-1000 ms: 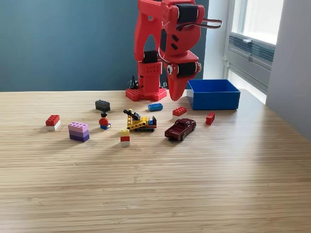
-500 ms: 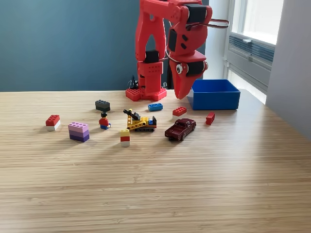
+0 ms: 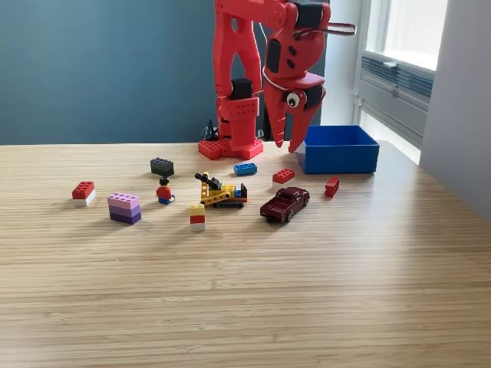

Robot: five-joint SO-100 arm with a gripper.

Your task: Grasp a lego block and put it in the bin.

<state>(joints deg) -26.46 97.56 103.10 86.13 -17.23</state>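
A red arm rises from its base at the upper middle of the frame. Its gripper point(image 3: 286, 144) hangs in the air with its two fingers point(image 3: 275, 130) spread apart and pointing down, holding nothing, just left of the bin point(image 3: 337, 156).

The single blue bin sits on the wooden bench point(image 3: 245, 291) at the upper right of the scene; what is in it cannot be seen.

Loose pieces lie across the bench's middle band:
- one black brick point(image 3: 162, 165)
- one small blue brick point(image 3: 245, 169)
- one red-and-white stack below the gripper
- one point(image 3: 331, 186) plain red brick in front of the bin
- one red-and-white stack point(image 3: 83, 192) at far left
- one purple stack point(image 3: 124, 207)
- one yellow-red-white stack point(image 3: 198, 215)
- one minifigure point(image 3: 164, 191)
- one yellow tracked vehicle point(image 3: 221, 192)
- one dark red toy car point(image 3: 285, 204)
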